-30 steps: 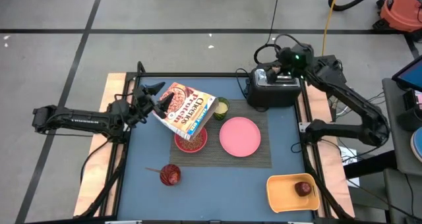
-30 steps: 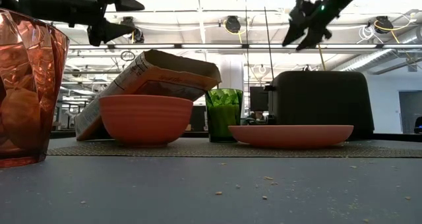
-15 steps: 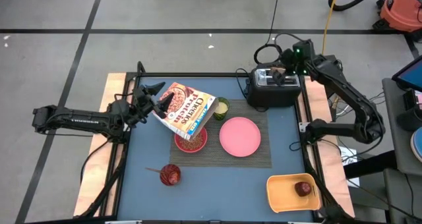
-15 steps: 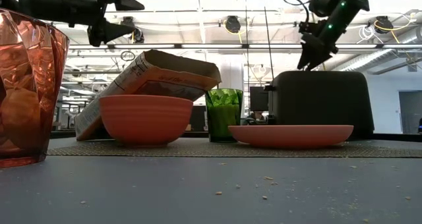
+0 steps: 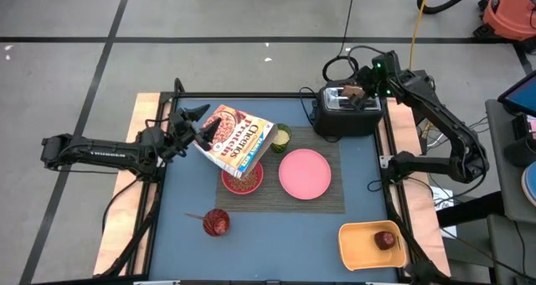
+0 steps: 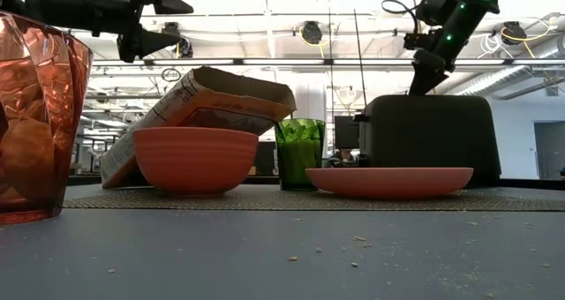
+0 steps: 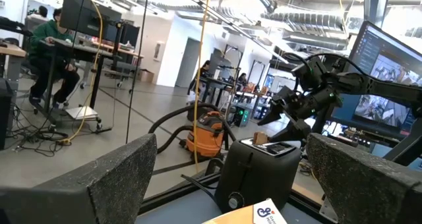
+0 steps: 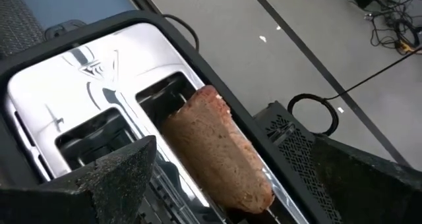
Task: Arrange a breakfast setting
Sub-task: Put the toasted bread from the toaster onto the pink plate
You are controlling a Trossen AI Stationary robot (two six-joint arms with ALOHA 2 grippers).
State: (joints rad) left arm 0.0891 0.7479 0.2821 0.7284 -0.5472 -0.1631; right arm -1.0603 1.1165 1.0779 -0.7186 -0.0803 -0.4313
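The brown toast slice [image 8: 221, 151] stands upright in a slot of the black toaster [image 5: 343, 116] at the table's far right. My right gripper [image 5: 358, 93] is open just above the toaster, one finger on either side of the toast, touching nothing. The Cheerios box [image 5: 239, 140] leans tilted over the pink-red bowl [image 5: 242, 179], its lower end down beside the bowl [image 6: 190, 159]. My left gripper [image 5: 203, 124] is open and empty beside the box's left end, above it in the low view [image 6: 163, 22]. The pink plate [image 5: 304, 173] and the bowl sit on the dark striped placemat [image 5: 293, 197].
A green cup [image 5: 281, 135] stands behind the bowl. A red glass [image 5: 216, 223] with a thin handle sticking out stands at the near left. The orange tray [image 5: 368, 247] at the near right holds the small red apple [image 5: 385, 240]. Cables run behind the toaster.
My right gripper has come down toward the toaster's top and a little toward the table's right edge, and it now stands around the toast. My left arm and the box have kept still.
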